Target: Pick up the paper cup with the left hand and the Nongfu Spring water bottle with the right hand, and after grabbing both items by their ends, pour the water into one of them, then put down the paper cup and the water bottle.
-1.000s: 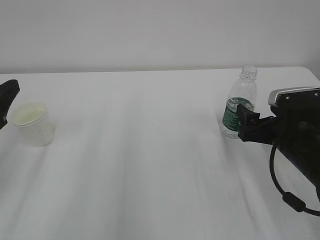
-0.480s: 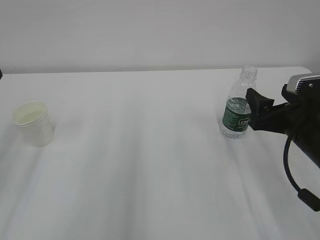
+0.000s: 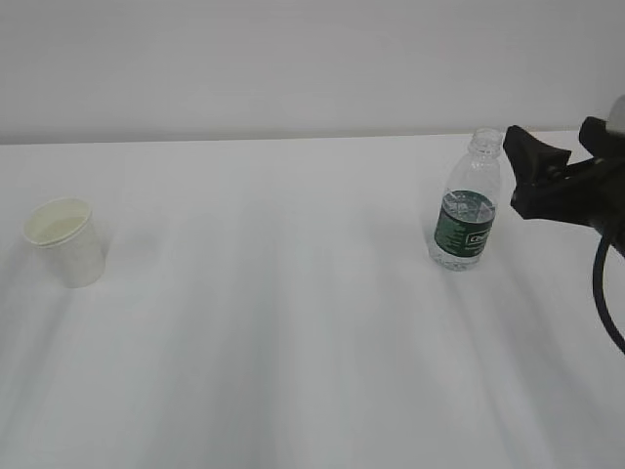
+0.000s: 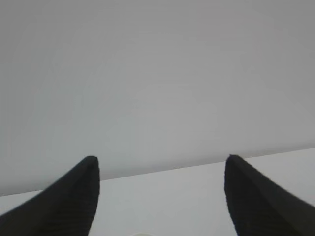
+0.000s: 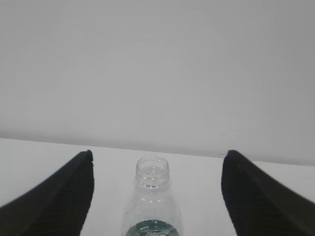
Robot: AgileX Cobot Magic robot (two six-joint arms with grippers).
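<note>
White wall and white bench fill our views. We think we are at the end: the paper cup [image 3: 64, 240] stands at nine o'clock, the Nongfu Spring water bottle [image 3: 468, 200] at three. The right hand [image 5: 156, 196] has spread, empty jaws. Next, it should pull clear. The left hand [image 4: 161, 196], released too, shows only in its wrist view.

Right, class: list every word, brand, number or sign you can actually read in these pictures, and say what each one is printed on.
Nothing can be read for certain.
Water bottle: its dark green label band carries white print, too small and blurred to read.
Paper cup: plain white, no print visible.
Both wrist views: no text shows.
</note>
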